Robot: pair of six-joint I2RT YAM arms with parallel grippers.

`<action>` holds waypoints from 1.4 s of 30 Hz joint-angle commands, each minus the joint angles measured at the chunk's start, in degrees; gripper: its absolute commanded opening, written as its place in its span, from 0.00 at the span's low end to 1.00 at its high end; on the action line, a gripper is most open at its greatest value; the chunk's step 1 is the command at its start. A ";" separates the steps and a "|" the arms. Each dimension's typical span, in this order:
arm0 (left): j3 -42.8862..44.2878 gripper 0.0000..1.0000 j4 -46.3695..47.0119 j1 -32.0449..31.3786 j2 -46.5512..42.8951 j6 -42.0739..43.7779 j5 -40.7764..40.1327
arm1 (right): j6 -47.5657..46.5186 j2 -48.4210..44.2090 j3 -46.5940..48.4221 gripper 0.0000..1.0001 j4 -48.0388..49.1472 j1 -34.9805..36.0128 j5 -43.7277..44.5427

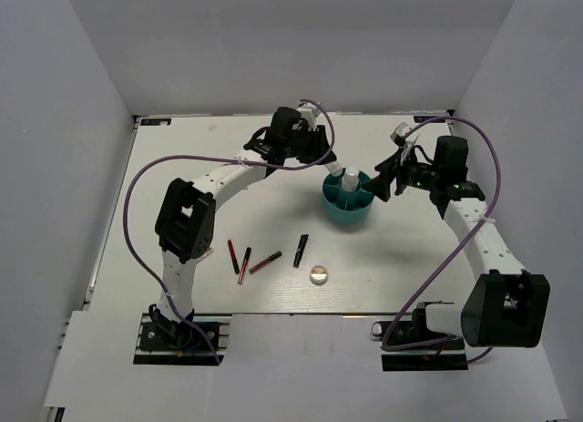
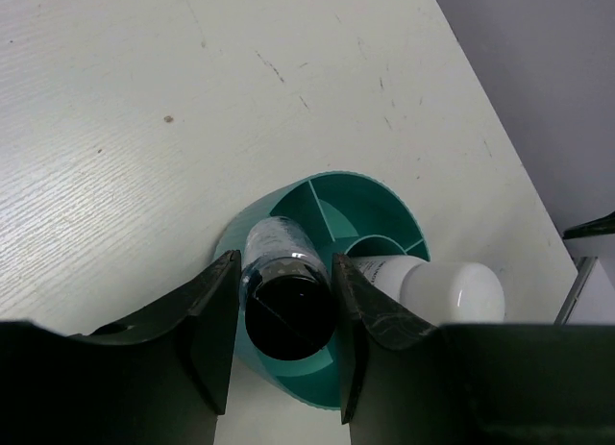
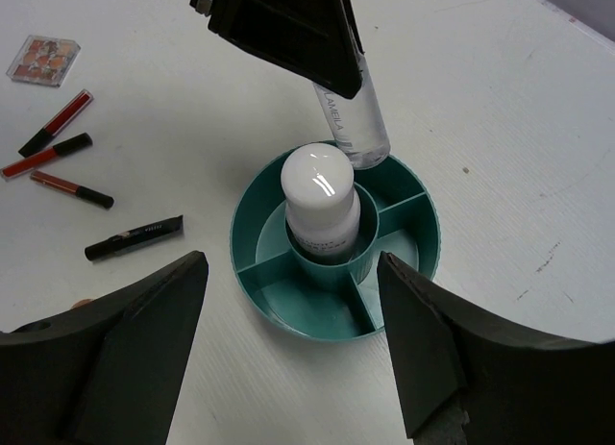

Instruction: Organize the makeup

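Left end effector (image 2: 284, 267), clamped on the clear tube (image 3: 356, 121), should lower it upright into the teal cup's (image 3: 288, 303) compartment beneath.

tabletop (image 1: 401, 267): white, faint scuffs and wood grain | walls (image 1: 291, 48): plain grey, three sides | light: even

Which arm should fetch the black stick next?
Probably right: right gripper is open and empty, black stick in its view; left gripper is shut on the clear tube at the teal cup.

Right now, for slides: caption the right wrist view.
Left gripper holds clear cylindrical tube in teal round divided cup; white bottle at centre.
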 commanded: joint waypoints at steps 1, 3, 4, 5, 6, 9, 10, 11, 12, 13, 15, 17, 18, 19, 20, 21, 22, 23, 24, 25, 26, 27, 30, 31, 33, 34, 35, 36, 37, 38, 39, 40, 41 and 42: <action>2.68 0.19 -1.90 -1.15 -0.64 2.70 -1.14 | 0.46 -1.43 -0.42 0.77 2.27 -0.83 -0.31; 2.42 0.19 -2.34 -1.16 -0.73 3.05 -0.35 | 0.46 -1.43 -0.51 0.78 2.27 -0.75 -0.31; 2.16 0.19 -2.25 -1.68 -0.81 3.05 0.27 | 0.54 -1.17 -0.51 0.78 2.45 -0.83 -0.49; 1.72 0.19 -2.25 -1.69 -0.99 2.97 0.36 | 0.54 -1.17 -0.60 0.78 2.45 -0.75 -0.49; 0.24 0.19 -0.77 -1.69 -1.95 2.96 0.27 | 0.54 -1.17 -0.60 0.78 2.53 -0.83 -0.49; -1.36 0.20 0.56 -1.69 -3.19 2.70 -0.25 | 0.63 -0.99 -0.60 0.78 2.54 -0.83 -0.58; -0.84 0.20 -0.14 -1.69 -2.84 2.96 -0.08 | 0.63 -0.90 -0.60 0.78 2.54 -0.83 -0.66; -0.31 0.20 -0.84 -1.69 -2.66 3.14 0.44 | 0.54 -0.90 -0.60 0.78 2.54 -0.92 -0.75; -0.05 0.20 -1.63 -1.69 -2.23 3.40 0.62 | 0.54 -0.90 -0.60 0.78 2.54 -0.75 -0.67; 0.30 0.20 -1.98 -1.69 -2.13 3.67 0.62 | 0.54 -0.90 -0.60 0.78 2.45 -0.92 -0.67; 0.22 0.24 -2.69 -2.21 -1.96 3.84 -0.07 | 0.37 -0.99 -0.51 0.78 2.36 -0.83 -0.75; 0.13 0.32 -3.30 -2.21 -1.96 3.76 -0.69 | -0.16 -0.90 -0.51 0.81 1.84 -0.92 -1.02; 0.05 0.45 -3.57 -2.21 -1.96 3.84 -1.39 | -1.12 -1.08 -0.42 0.87 1.57 -0.83 -1.37; 0.04 0.51 -3.74 -2.21 -2.04 3.84 -1.66 | -1.65 -0.99 -0.33 0.88 1.05 -0.83 -1.54; 0.04 0.56 -3.83 -2.21 -2.13 3.76 -1.92 | -2.26 -0.99 -0.25 0.89 0.26 -0.83 -1.81; 0.04 0.59 -4.01 -2.21 -2.22 3.93 -2.62 | -2.88 -1.08 -0.16 0.89 -0.01 -0.83 -2.16; 0.31 0.65 -4.18 -2.74 -2.22 3.93 -2.89 | -3.06 -1.17 -0.16 0.89 -0.10 -0.75 -2.25; 0.57 0.66 -4.27 -2.74 -2.31 3.93 -3.07 | -3.23 -1.25 -0.07 0.89 -0.45 -0.75 -2.42; 0.83 0.67 -4.27 -2.74 -2.31 4.02 -3.50 | -3.32 -1.34 -0.07 0.89 -0.45 -0.75 -2.60; 1.01 0.68 -4.53 -2.74 -2.31 4.11 -3.59 | -3.50 -1.25 0.02 0.89 -0.54 -0.83 -2.69; 1.71 0.68 -4.80 -2.74 -2.31 4.11 -3.77 | -3.50 -1.34 0.02 0.89 -0.63 -0.83 -2.77; 1.98 0.69 -4.97 -2.74 -2.22 4.19 -3.77 | -3.59 -1.34 0.02 0.89 -0.72 -0.83 -3.04; 2.86 0.69 -5.59 -2.74 -2.83 4.28 -4.38 | -4.55 -1.69 0.11 0.89 -1.59 -0.75 -3.82; 2.94 0.69 -5.59 -2.74 -3.27 4.28 -5.34 | -5.25 -1.78 0.28 0.89 -2.03 -0.83 -4.26; 2.95 0.70 -5.85 -2.74 -5.55 4.37 -6.75 | -8.14 -2.13 0.63 0.89 -3.08 -0.74 -6.54; 2.95 0.69 -6.03 -2.74 -6.52 4.46 -8.50 | -9.90 -2.74 0.81 0.89 -5.00 -0.75 -7.95; 2.77 0.69 -6.55 -2.74 -7.92 4.46 -9.56 | -13.92 -3.10 1.07 0.89 -6.24 -0.75 -9.53; 2.07 0.69 -6.73 -2.22 -10.81 4.37 -10.53 | -16.22 -3.53 1.16 0.89 -7.56 -0.75 -12.41; 1.37 0.69 -7.00 -2.21 -12.40 4.28 -11.15 | -17.90 -4.32 0.99 0.89 -9.40 -0.66 -13.75; 0.49 0.70 -7.43 -1.52 -14.07 3.94 -11.68 | -21.31 -4.68 0.81 0.89 -10.20 -0.48 -14.89; -2.21 0.70 -7.87 -1.51 -18.00 3.41 -12.38 | -23.43 -5.12 0.81 0.89 -11.34 -0.40 -17.34; -3.89 0.71 -8.23 -1.51 -20.30 3.23 -13.43 | -25.89 -5.38 0.98 0.89 -14.92 -0.31 -18.67; -6.00 0.71 -9.10 -1.51 -22.68 3.05 -15.00 | -28.61 -5.38 1.33 0.89 -16.96 -0.39 -19.81; -10.81 0.72 -9.28 -1.51 -27.40 2.27 -15.46 | -33.68 -5.30 1.95 0.88 -18.80 0.04 -21.22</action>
